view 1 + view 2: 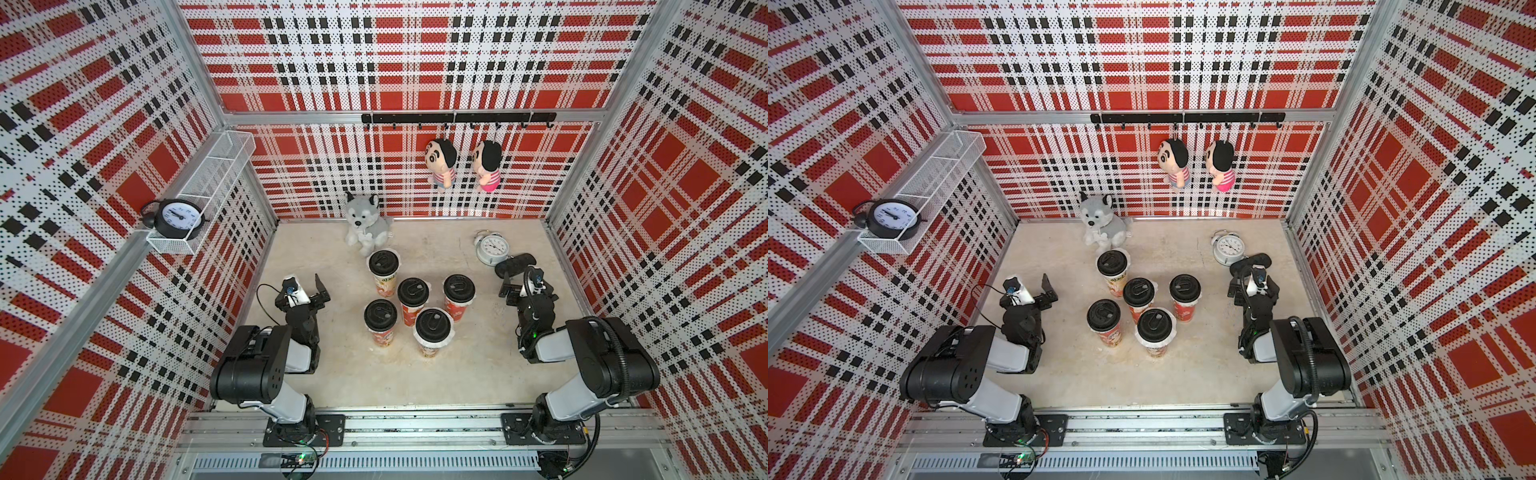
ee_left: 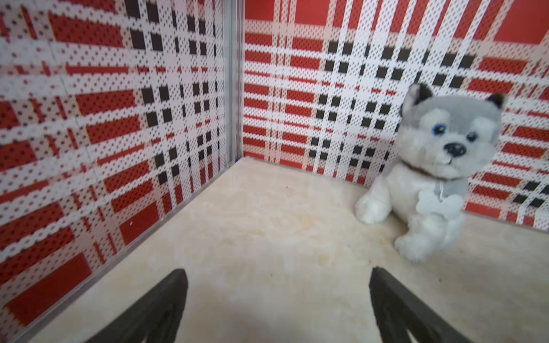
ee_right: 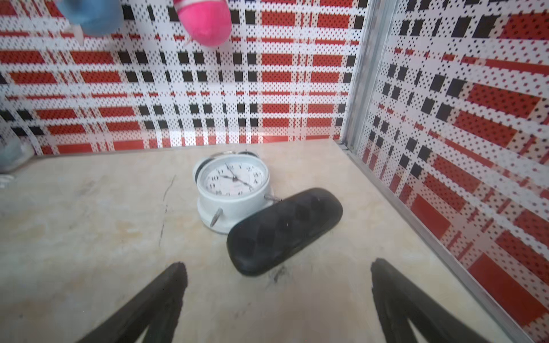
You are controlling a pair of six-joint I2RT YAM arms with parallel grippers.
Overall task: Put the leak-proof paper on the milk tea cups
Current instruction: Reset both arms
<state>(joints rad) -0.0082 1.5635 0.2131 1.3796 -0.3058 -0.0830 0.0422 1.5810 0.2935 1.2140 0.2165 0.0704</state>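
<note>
Several milk tea cups point(image 1: 430, 351) point(image 1: 1111, 336) with red cartoon print stand bunched mid-table in both top views, each capped by a black round lid point(image 1: 433, 325). Leak-proof paper point(image 1: 432, 344) point(image 1: 1156, 343) shows only as a whitish crinkly fringe under the lids. My left gripper point(image 1: 306, 286) point(image 2: 277, 271) hovers left of the cups, open, with bare table between its fingers. To the right of the cups my right gripper point(image 1: 515, 284) point(image 3: 276, 267) is open and empty too, pointing at the back right corner.
A husky plush point(image 1: 365, 220) point(image 2: 430, 172) sits behind the cups by the back wall. A white alarm clock point(image 1: 492, 248) point(image 3: 234, 190) and a black case point(image 1: 517, 264) point(image 3: 282, 231) lie just beyond the right gripper. Two dolls point(image 1: 441, 162) hang on the back wall.
</note>
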